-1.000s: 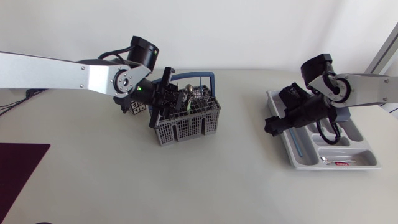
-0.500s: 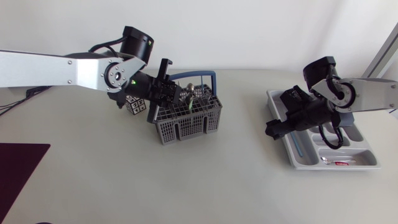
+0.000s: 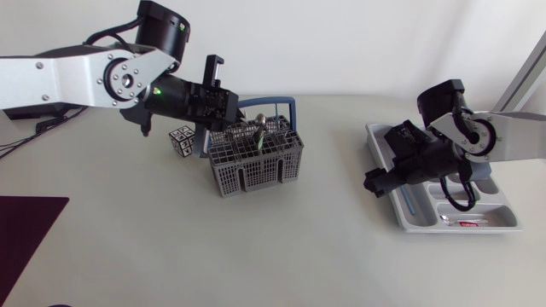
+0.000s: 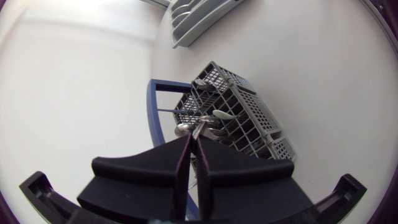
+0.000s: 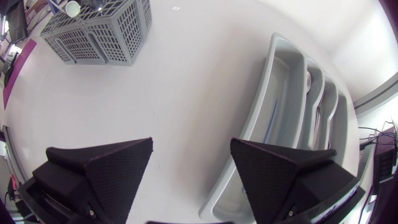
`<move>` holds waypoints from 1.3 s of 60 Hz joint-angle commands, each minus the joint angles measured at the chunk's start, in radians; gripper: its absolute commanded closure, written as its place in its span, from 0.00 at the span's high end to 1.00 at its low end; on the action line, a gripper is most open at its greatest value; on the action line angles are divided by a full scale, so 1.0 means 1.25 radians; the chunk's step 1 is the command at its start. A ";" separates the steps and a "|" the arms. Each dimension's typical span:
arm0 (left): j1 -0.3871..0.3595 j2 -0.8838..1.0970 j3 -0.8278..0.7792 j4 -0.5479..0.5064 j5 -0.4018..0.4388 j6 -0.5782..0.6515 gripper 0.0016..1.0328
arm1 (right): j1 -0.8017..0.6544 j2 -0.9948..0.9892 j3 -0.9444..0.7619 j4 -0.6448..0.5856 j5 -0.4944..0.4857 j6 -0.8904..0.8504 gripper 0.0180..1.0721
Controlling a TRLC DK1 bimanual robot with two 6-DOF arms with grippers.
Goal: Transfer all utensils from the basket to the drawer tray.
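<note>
The left gripper (image 4: 193, 138) hangs over the 10 o'clock corner of the basket (image 3: 256, 170). Its fingers are drawn almost together on the thin metal handle of a utensil (image 4: 199, 126). The grip looks like a pinch from both sides, though only a sliver of metal shows at the tips. The handle's long axis runs from the tips down into the basket, among the other cutlery standing there.

The tray (image 3: 499, 213) lies at 3 o'clock from the basket, well apart across the bare pale bench (image 3: 324, 247). Its slots run roughly 11 to 5 o'clock, and a few pieces lie in them.

The right gripper (image 5: 189, 165) sits at the tray's 9 o'clock edge with its fingers spread wide and holding nothing. It is much nearer the tray, while the left alone is at the basket. Whichever arm places the utensil will, I judge, have to turn it to lie along a slot.
</note>
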 commanded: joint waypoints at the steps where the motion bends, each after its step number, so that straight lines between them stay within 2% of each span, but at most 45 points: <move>1: 0.006 -0.041 0.004 -0.006 0.006 -0.018 0.03 | 0.008 -0.021 -0.026 0.000 0.004 -0.002 0.86; 13: 0.006 -0.130 -0.011 -0.011 0.006 -0.072 0.03 | 0.031 -0.080 -0.042 0.000 -0.001 -0.004 0.86; 19: 0.001 -0.176 -0.018 -0.018 0.006 -0.151 0.03 | 0.063 -0.120 -0.054 0.004 -0.003 -0.002 0.86; 25: -0.018 -0.198 -0.020 -0.020 0.004 -0.283 0.03 | 0.096 -0.162 -0.062 0.011 -0.003 0.003 0.86; 28: -0.041 -0.200 -0.019 -0.025 -0.011 -0.391 0.03 | 0.123 -0.190 -0.067 0.025 -0.003 0.007 0.86; 33: -0.086 -0.193 -0.022 -0.030 -0.052 -0.499 0.03 | 0.160 -0.212 -0.065 0.032 -0.001 0.020 0.86; 38: -0.117 -0.175 -0.017 -0.036 -0.053 -0.631 0.03 | 0.207 -0.230 -0.056 0.047 0.015 0.038 0.85; 41: -0.129 -0.157 -0.009 -0.045 -0.056 -0.679 0.03 | 0.241 -0.235 -0.046 0.053 0.034 0.045 0.85; 47: -0.156 -0.111 0.030 -0.099 -0.052 -0.827 0.03 | 0.306 -0.232 -0.023 0.073 0.072 0.063 0.85; 55: -0.161 -0.052 0.115 -0.181 -0.037 -0.950 0.03 | 0.374 -0.201 0.011 0.086 0.111 0.063 0.85; 59: -0.157 -0.016 0.169 -0.238 -0.008 -1.005 0.03 | 0.395 -0.194 0.025 0.091 0.121 0.062 0.85; 65: -0.154 0.026 0.227 -0.299 0.027 -1.069 0.03 | 0.407 -0.182 0.043 0.096 0.122 0.058 0.74; 71: -0.151 0.052 0.262 -0.331 0.051 -1.115 0.03 | 0.411 -0.161 0.062 0.102 0.122 0.054 0.70; 78: -0.148 0.074 0.288 -0.360 0.071 -1.147 0.03 | 0.419 -0.145 0.079 0.117 0.122 0.051 0.58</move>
